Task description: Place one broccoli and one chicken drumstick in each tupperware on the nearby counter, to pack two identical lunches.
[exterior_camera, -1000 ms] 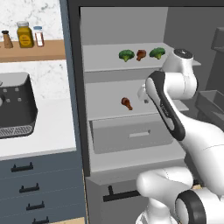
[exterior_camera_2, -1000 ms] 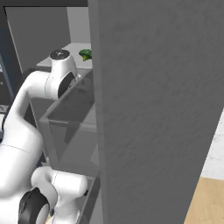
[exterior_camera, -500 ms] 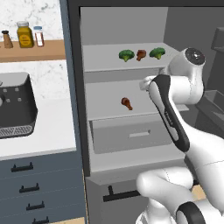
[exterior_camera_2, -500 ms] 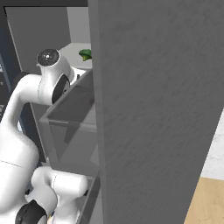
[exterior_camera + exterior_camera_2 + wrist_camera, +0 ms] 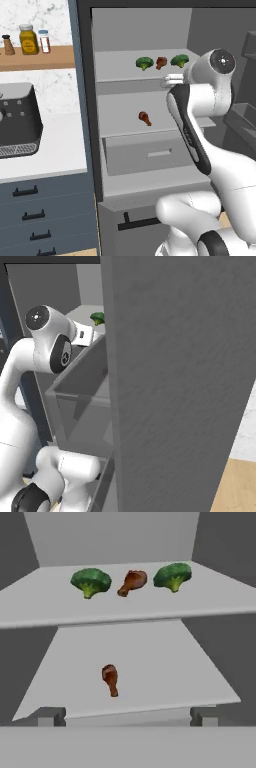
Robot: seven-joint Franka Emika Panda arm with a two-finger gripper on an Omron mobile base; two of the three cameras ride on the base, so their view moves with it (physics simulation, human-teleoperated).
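Inside the open fridge, the upper shelf carries a broccoli [image 5: 144,63] [image 5: 90,581], a chicken drumstick [image 5: 161,62] [image 5: 132,581] and a second broccoli [image 5: 180,60] [image 5: 172,575] [image 5: 98,318] in a row. Another chicken drumstick [image 5: 144,118] [image 5: 110,679] lies alone on the lower shelf. My gripper [image 5: 168,80] [image 5: 86,335] [image 5: 126,717] hovers in front of the upper shelf's edge, apart from all the food. Its fingertips [image 5: 50,716] stand wide apart, open and empty. The white counter [image 5: 55,145] runs to the fridge's left. The tupperware is out of view.
A black coffee machine [image 5: 17,120] sits on the counter, with spice jars on a wooden shelf [image 5: 37,56] above it. A grey drawer [image 5: 150,155] sits shut below the lower shelf. The fridge door [image 5: 180,381] stands close on the right.
The hand has risen from lower-shelf height to the upper shelf's edge, and the arm's upper joint has swung right and up. The food has not moved.
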